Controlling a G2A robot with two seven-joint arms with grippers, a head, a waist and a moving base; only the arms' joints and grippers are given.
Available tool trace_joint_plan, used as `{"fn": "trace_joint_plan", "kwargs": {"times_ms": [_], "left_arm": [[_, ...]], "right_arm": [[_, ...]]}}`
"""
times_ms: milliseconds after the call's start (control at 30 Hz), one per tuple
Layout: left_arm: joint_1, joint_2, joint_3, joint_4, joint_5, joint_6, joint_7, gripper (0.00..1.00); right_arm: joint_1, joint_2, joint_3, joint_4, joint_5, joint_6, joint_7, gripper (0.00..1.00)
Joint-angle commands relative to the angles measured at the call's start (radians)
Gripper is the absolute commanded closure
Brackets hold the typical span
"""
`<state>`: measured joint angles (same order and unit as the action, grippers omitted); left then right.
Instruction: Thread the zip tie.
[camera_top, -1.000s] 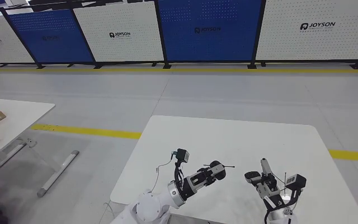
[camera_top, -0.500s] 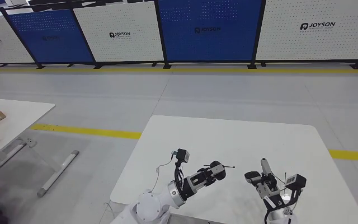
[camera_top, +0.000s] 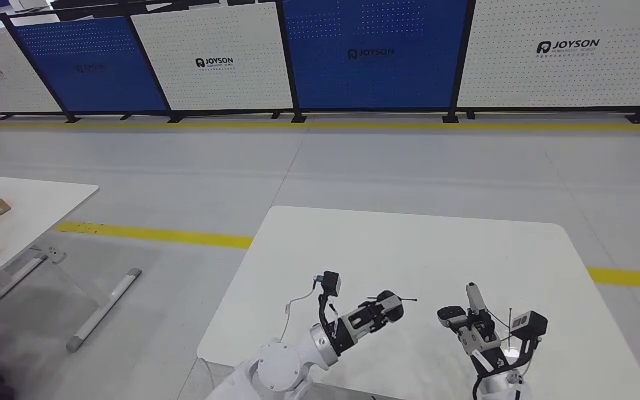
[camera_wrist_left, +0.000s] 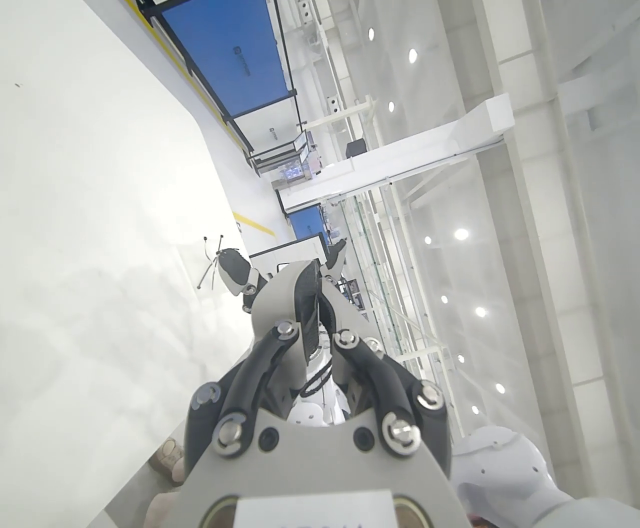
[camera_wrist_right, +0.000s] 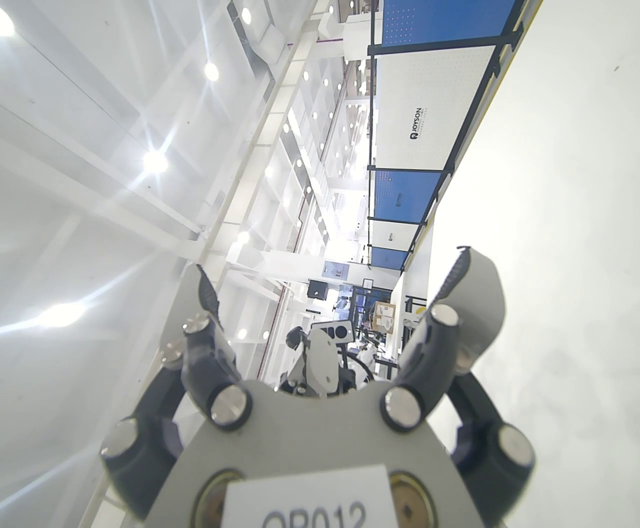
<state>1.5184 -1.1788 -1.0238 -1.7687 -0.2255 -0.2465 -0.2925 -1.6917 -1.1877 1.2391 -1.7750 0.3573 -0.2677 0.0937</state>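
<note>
We see the left jaws pressed shut, hold on anything unclear, with the thin black zip tie (camera_top: 400, 297) poking just past their tip, long axis running roughly toward the right jaws, which gape wide and empty.

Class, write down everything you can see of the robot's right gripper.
The right gripper is open, its two fingers spread wide and gripping nothing. Each finger is a pale grey shell, plastic by the look, lined on the inside with a black ribbed pad. Black link bars with silver bolts join the fingers to a grey base plate. It sits over the white table, on the robot's side of it; neither finger touches the top.
</note>
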Motion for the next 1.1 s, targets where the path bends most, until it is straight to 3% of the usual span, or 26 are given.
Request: {"fn": "trace_joint_plan", "kwargs": {"times_ms": [0,233,300,400,533,633,733,1067], "left_arm": [[0.0,0.0,0.0,0.0,0.0,0.0,0.0,1.0],[0.0,0.0,0.0,0.0,0.0,0.0,0.0,1.0],[-0.001,0.0,0.002,-0.026,0.009,-0.002,0.006,1.0],[0.016,0.003,-0.009,-0.08,0.018,-0.04,0.007,1.0],[0.047,0.011,-0.04,-0.183,0.061,-0.08,0.009,1.0],[0.072,0.017,-0.055,-0.257,0.099,-0.087,0.005,1.0],[0.086,0.02,-0.063,-0.298,0.104,-0.085,0.0,1.0],[0.087,0.02,-0.062,-0.297,0.103,-0.081,0.0,1.0]], "right_arm": [[0.0,0.0,0.0,0.0,0.0,0.0,0.0,0.0],[0.0,0.0,0.0,0.0,0.0,0.0,0.0,0.0],[0.0,0.0,0.0,0.0,0.0,0.0,0.0,0.0],[0.0,0.0,0.0,0.0,0.0,0.0,0.0,0.0],[0.0,0.0,0.0,0.0,0.0,0.0,0.0,0.0],[0.0,0.0,0.0,0.0,0.0,0.0,0.0,0.0],[0.0,0.0,0.0,0.0,0.0,0.0,0.0,0.0],[0.0,0.0,0.0,0.0,0.0,0.0,0.0,0.0]]}}
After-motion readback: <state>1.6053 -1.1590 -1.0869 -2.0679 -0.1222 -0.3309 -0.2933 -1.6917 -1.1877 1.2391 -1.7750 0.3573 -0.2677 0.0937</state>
